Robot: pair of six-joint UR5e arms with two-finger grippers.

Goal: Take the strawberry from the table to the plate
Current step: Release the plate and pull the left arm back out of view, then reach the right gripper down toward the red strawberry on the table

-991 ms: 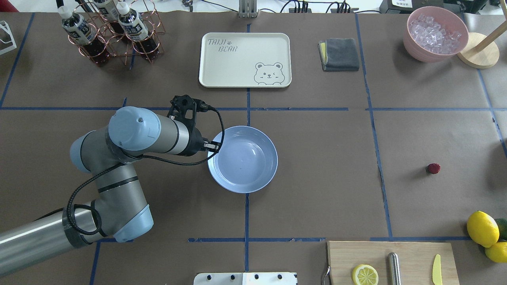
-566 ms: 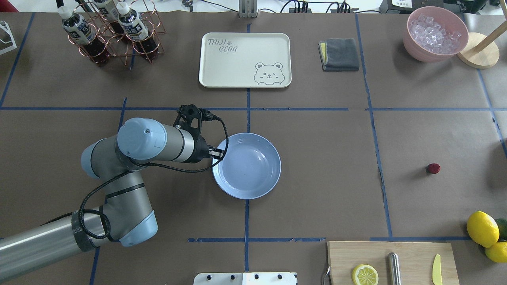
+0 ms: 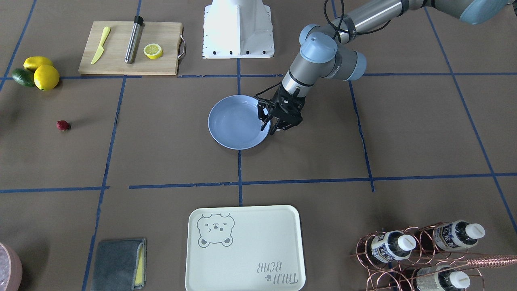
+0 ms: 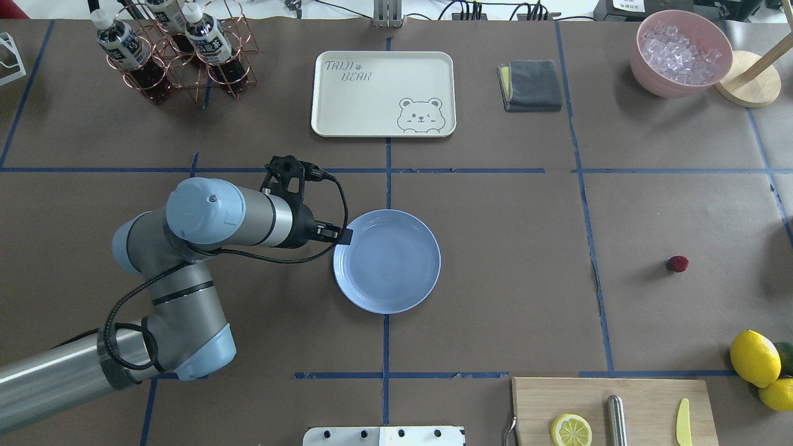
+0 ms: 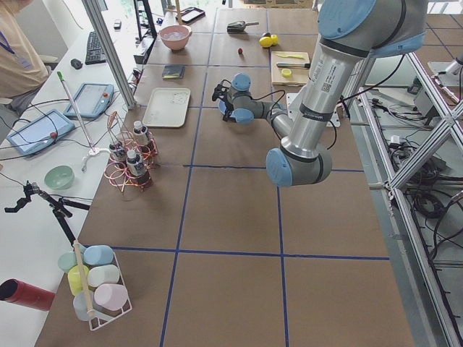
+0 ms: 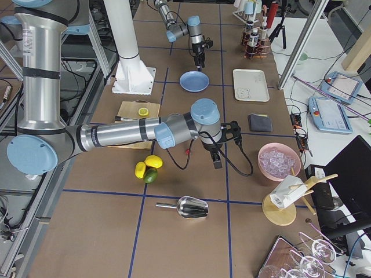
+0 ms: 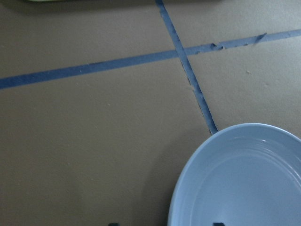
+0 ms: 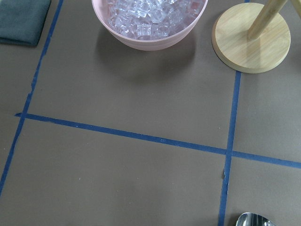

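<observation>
The left gripper [image 3: 270,127] hangs low at the plate's [image 4: 387,260] rim on the robot's left side, its jaws spread apart and holding nothing; in the left wrist view the dark fingertips [image 7: 217,224] barely show at the lower edge, one over the plate's inside and one over bare paper outside it, so the rim lies between them; whether either finger touches the rim cannot be told. The plate lies flat on the table [image 4: 495,248], near the middle and over a blue tape line; nothing lies in it. The strawberry [image 4: 678,264] rests on the table well apart from the plate, far over on the robot's right, with two lemons [image 4: 754,358] and a green avocado [image 4: 787,356] nearer the robot. The right gripper [image 6: 217,164] shows only in the exterior right view, pointing down over that side of the table; how its jaws stand cannot be told; its wrist camera looks on a pink bowl of ice [image 8: 150,21].
</observation>
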